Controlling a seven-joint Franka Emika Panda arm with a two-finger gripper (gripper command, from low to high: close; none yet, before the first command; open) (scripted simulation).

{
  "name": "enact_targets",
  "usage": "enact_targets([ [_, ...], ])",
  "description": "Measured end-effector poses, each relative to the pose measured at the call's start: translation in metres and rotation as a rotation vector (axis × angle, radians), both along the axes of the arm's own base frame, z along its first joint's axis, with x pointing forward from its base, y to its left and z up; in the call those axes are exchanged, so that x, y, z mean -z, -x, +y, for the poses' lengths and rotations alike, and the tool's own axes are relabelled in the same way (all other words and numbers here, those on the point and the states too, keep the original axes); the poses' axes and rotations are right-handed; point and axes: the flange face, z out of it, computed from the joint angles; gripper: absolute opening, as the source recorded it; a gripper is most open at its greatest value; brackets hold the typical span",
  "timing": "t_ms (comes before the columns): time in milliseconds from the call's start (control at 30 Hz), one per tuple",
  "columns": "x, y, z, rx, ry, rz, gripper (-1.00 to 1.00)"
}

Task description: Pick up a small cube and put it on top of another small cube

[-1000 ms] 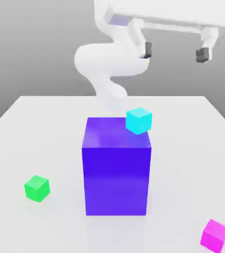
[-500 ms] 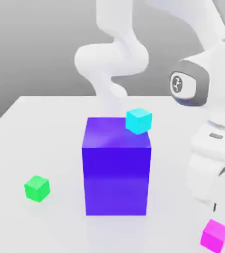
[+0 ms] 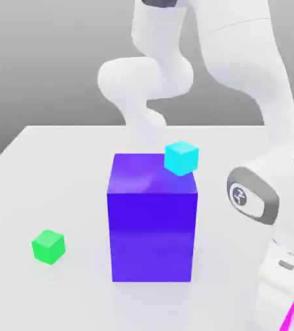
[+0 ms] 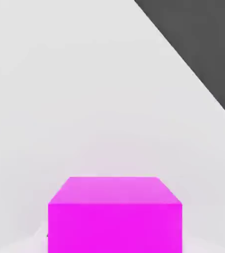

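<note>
The small cube (image 4: 115,215), glossy magenta, rests on the white table and sits close under my hand in the hand view. In the exterior view my arm has come down at the near right, and the white hand (image 3: 280,284) covers the cube except for a magenta sliver (image 3: 292,315) at its edge. My gripper is shut on this cube. The other small cube (image 3: 48,246), bright green, lies on the table at the exterior view's left, far from the hand.
A large purple block (image 3: 152,226) stands mid-table between the two small cubes. A small cyan cube (image 3: 181,158) shows at its top right corner. The table's edge (image 4: 183,52) runs close by the magenta cube, dark beyond it.
The arm swung down from high above to the near right, onto the magenta cube. The gripper went from open to shut. The green, cyan and purple things stayed put.
</note>
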Motion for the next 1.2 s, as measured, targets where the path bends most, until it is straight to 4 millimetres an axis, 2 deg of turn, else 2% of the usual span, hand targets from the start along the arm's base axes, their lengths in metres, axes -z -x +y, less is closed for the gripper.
enact_targets([
  [100, -0.038, 0.0, 0.0, 0.0, 0.0, 0.0, -1.0],
  [133, -0.045, -0.002, -0.006, 0.018, 0.002, 0.005, -1.0],
  [300, -0.045, -0.027, -0.068, 0.202, 0.011, 0.046, -1.0],
  [433, -0.055, -0.036, -0.165, 0.353, 0.006, 0.06, -1.0],
  [533, -0.065, -0.027, -0.24, 0.461, -0.009, 0.066, -1.0],
  [600, -0.071, -0.014, -0.291, 0.537, -0.026, 0.068, -1.0],
  [667, -0.077, 0.006, -0.341, 0.618, -0.05, 0.069, -1.0],
  [733, -0.082, 0.033, -0.391, 0.702, -0.08, 0.067, -1.0],
  [767, -0.085, 0.053, -0.42, 0.752, -0.097, 0.063, -1.0],
  [800, -0.088, 0.081, -0.457, 0.823, -0.118, 0.057, -1.0],
  [833, -0.09, 0.106, -0.482, 0.859, -0.132, 0.05, -1.0],
  [900, -0.092, 0.13, -0.493, 0.839, -0.132, 0.04, -1.0],
  [967, -0.094, 0.145, -0.495, 0.792, -0.113, 0.031, -1.0],
  [1033, -0.097, 0.149, -0.483, 0.702, -0.087, 0.023, -1.0],
  [1200, -0.099, 0.167, -0.471, 0.543, -0.012, 0.003, -1.0],
])
